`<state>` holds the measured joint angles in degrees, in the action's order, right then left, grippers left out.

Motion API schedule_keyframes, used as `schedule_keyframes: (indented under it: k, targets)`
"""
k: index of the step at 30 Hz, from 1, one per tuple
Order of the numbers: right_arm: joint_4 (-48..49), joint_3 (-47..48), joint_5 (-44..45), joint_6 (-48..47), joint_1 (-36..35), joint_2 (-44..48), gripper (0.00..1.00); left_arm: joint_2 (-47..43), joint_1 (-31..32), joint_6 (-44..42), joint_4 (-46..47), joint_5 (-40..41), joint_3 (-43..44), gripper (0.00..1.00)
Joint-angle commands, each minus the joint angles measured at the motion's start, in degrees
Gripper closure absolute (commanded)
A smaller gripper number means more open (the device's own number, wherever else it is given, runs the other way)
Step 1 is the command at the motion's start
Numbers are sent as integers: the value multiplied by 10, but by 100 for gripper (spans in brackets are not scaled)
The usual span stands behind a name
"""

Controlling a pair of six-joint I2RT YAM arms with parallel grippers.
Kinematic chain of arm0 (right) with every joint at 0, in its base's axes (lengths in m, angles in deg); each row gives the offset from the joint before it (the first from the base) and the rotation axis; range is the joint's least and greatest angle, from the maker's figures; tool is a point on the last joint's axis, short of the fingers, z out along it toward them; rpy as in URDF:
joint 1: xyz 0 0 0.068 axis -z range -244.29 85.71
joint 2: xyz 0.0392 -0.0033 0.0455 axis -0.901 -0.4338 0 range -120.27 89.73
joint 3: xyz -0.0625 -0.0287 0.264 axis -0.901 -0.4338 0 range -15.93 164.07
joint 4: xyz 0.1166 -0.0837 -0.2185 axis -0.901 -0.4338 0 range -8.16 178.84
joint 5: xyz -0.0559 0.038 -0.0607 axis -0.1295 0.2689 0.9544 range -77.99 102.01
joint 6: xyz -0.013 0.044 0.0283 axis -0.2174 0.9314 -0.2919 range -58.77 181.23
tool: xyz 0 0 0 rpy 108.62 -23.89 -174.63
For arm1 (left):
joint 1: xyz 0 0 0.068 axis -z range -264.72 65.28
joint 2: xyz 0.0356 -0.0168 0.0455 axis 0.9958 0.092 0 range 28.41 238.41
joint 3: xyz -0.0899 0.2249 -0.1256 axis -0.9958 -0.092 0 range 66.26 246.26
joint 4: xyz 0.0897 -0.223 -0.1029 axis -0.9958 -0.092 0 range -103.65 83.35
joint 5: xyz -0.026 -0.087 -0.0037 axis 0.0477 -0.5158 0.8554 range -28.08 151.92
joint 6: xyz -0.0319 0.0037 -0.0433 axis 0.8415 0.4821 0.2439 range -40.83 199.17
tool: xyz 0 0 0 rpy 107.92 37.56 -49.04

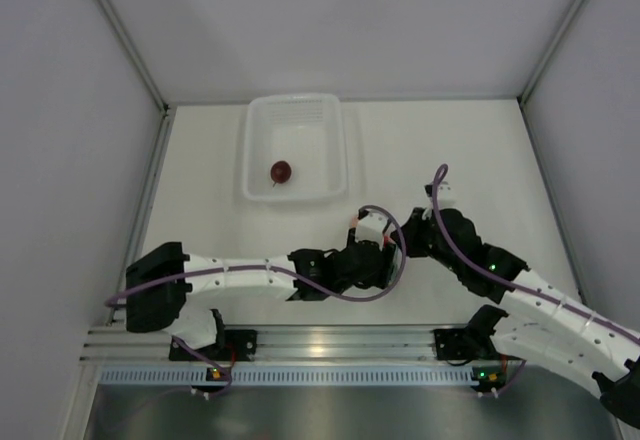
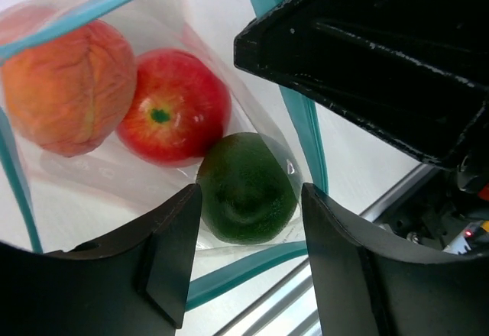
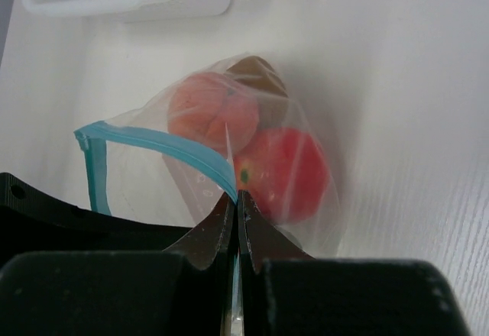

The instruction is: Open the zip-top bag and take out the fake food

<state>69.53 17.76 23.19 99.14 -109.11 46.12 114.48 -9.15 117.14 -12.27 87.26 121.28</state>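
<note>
From above, the arms hide the zip-top bag (image 3: 183, 176) mid-worktop (image 1: 450, 140); a maroon fruit (image 1: 281, 171) sits in the tub (image 1: 256, 150), well apart. The left hand (image 2: 248, 198), released, frames the green fruit (image 2: 244, 168) in the bag, beside the red fruit (image 2: 172, 107) and orange fruit (image 2: 65, 88). Only the right wrist view shows a brownish fruit (image 3: 263, 80); the right hand (image 3: 237, 198) is clenched on the zip strip (image 3: 153, 140).
</note>
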Motion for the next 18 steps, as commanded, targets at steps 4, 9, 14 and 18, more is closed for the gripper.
schedule_keyframes:
  k: [4, 9, 14, 18]
  targets:
    - [-6, -21, 34, -12, 7, 20, 100, 38, -3, 45, -14, -92, 28, 37]
    - [-7, -26, 32, -12, 6, 27, 100, 77, -4, 48, -23, -99, 35, 36]
    - [-14, -28, 22, -11, 6, 40, 100, 102, -4, 52, -22, -90, 45, 33]
    - [-9, -42, 10, -11, 6, 43, 100, 122, -4, 46, -11, -89, 62, 30]
